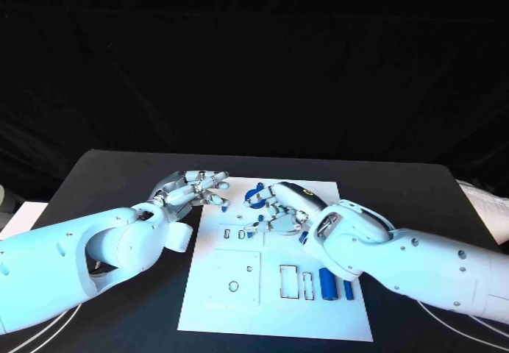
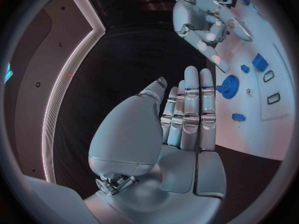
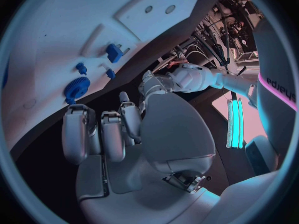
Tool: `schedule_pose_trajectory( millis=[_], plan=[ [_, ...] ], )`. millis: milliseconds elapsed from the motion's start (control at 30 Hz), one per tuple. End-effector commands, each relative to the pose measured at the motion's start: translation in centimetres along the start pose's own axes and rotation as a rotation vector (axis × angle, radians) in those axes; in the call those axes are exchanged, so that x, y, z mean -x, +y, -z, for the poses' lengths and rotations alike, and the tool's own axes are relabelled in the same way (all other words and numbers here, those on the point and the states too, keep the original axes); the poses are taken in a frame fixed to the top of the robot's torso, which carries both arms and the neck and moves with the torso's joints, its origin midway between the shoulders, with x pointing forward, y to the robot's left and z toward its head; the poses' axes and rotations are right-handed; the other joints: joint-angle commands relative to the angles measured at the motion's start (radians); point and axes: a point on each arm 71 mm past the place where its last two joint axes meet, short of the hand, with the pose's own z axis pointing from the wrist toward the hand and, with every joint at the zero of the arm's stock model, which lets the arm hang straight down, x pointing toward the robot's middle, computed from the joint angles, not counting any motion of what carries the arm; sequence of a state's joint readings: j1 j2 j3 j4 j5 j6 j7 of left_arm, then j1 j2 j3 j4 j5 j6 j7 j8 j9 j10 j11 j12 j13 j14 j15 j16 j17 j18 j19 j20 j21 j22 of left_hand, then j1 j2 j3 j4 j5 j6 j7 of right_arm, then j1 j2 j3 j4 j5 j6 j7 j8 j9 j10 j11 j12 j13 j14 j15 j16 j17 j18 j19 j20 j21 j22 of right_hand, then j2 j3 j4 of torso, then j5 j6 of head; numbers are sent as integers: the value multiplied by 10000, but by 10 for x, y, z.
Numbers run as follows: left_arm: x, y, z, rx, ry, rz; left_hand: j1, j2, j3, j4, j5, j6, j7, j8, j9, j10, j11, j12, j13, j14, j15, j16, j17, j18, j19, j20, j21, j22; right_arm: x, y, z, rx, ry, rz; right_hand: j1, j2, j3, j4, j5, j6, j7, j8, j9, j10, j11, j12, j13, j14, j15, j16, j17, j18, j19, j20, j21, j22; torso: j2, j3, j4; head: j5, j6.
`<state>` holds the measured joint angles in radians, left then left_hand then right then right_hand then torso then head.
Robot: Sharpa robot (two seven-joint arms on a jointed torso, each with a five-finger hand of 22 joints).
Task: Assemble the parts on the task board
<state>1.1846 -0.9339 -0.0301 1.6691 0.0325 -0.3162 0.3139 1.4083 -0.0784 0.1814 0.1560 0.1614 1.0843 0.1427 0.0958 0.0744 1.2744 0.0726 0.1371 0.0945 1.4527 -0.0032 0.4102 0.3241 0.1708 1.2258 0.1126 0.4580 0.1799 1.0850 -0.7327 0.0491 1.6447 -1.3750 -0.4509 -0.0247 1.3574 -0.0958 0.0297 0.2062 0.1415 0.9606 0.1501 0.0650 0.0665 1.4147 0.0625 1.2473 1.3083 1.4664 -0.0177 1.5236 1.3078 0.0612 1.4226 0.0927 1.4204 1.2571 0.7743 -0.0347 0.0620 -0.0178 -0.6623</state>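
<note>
Risk: both hands crowd the far end of the white flat task board; a stray finger could knock the small blue plastic parts out of place.
Left hand: upper left of centre, fingers straight and pressed together, holding nothing.
Right hand: centre, fingers curled, seemingly nothing held.
Blue toothed gear: on the board, just beyond the right fingertips, apart.
Other parts: lower right of the head view, with small blue ones around the right fingers.

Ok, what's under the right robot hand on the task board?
In the head view the right robot hand hovers over the task board's far end. Blue parts show around its fingers, including a blue gear. The board directly beneath the palm is covered.
</note>
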Motion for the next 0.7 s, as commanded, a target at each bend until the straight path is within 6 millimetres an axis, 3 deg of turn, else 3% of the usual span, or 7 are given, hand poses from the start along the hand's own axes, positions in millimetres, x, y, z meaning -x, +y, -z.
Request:
schedule_pose_trajectory(
  millis=[33, 100, 233, 267, 400, 567, 700],
  plan=[
    [2, 11, -1, 1493, 307, -1454, -279, -58, -1, 192, -54, 112, -184, -45, -12, 767, -241, 323, 261, 758, -250, 4044, 3808, 94, 759, -326, 766, 415, 18, -2, 4, 487, 425, -2884, 154, 39, -2, -83, -26, 103, -15, 51, 14, -53, -16, -69, 324, 828, 41, -42, 1756, 64, -57, -12, -51, -83, -167, 56, -56, 94, -34],
    [5, 15, -2, 2176, 276, -2065, -519, -59, -42, 404, -55, 130, -300, -49, 16, 1167, -408, 818, 736, 837, -317, 7325, 7085, 81, 1093, -477, 1496, 867, 37, -11, 9, 128, 179, -3537, 189, 74, -12, -118, 10, 132, -23, 60, 17, -58, -23, -84, 305, 827, 34, -49, 1748, 70, -70, -18, -71, -114, -253, 74, -86, 143, -43],
    [10, 24, -3, 3629, 654, -3474, -1206, 10, -361, 921, -52, 275, -430, 344, 186, 1652, -601, 3084, 2635, 1096, -503, 11088, 11704, -683, 2374, -671, 6414, 6853, 79, -33, 19, -621, -681, -4126, 222, 123, -31, -160, 97, 155, -29, 62, 18, -61, -32, -94, 286, 823, 25, -63, 1731, 77, -85, -28, -96, -153, -407, 131, -143, 235, -102],
    [10, 25, -3, 3911, 770, -3870, -1087, 87, -390, 975, 59, 125, -658, 626, 313, 1109, -651, 5205, 4712, 1119, -448, 11396, 12131, -738, 2285, -787, 7194, 7672, 87, -38, 23, -788, -874, -4170, 229, 136, -37, -171, 129, 160, -30, 62, 19, -57, -34, -87, 287, 826, 23, -60, 1738, 76, -80, -30, -94, -148, -459, 145, -170, 261, -137],
    [8, 19, -10, 5032, 1070, -6650, -1799, 242, -973, 1290, -141, 103, -669, 1637, 858, 756, -576, 9045, 8543, 1181, -547, 11606, 12467, -962, 2290, -720, 8709, 9660, 118, -61, 39, -1496, -1647, -4199, 230, 158, -71, -196, 216, 177, -37, 63, 19, -42, -40, -71, 286, 827, 15, -63, 1737, 74, -73, -38, -96, -145, -544, 162, -233, 300, -175],
    [1, 7, -20, 5549, 1050, -9921, -2322, 437, -1621, 1358, -400, 98, -854, 3180, 1931, 1030, -925, 10877, 10506, 1181, -712, 11606, 12467, -1134, 2440, -785, 9574, 10938, 127, -69, 47, -1769, -1827, -4042, 220, 161, -87, -199, 239, 187, -39, 65, 21, -64, -42, -119, 249, 816, 14, -91, 1692, 80, -84, -40, -110, -173, -552, 246, -291, 456, -239],
    [-5, 1, -30, 6078, 1157, -10900, -2454, 646, -2176, 1324, -412, -562, -1057, 4407, 3105, 1150, -979, 11317, 11001, 1181, -847, 11606, 12467, -1220, 2527, -886, 9921, 11490, 127, -71, 48, -1845, -1795, -3909, 218, 161, -92, -199, 242, 189, -40, 66, 21, -70, -43, -133, 238, 811, 13, -105, 1670, 83, -90, -41, -117, -186, -586, 303, -315, 516, -275]
  ],
)
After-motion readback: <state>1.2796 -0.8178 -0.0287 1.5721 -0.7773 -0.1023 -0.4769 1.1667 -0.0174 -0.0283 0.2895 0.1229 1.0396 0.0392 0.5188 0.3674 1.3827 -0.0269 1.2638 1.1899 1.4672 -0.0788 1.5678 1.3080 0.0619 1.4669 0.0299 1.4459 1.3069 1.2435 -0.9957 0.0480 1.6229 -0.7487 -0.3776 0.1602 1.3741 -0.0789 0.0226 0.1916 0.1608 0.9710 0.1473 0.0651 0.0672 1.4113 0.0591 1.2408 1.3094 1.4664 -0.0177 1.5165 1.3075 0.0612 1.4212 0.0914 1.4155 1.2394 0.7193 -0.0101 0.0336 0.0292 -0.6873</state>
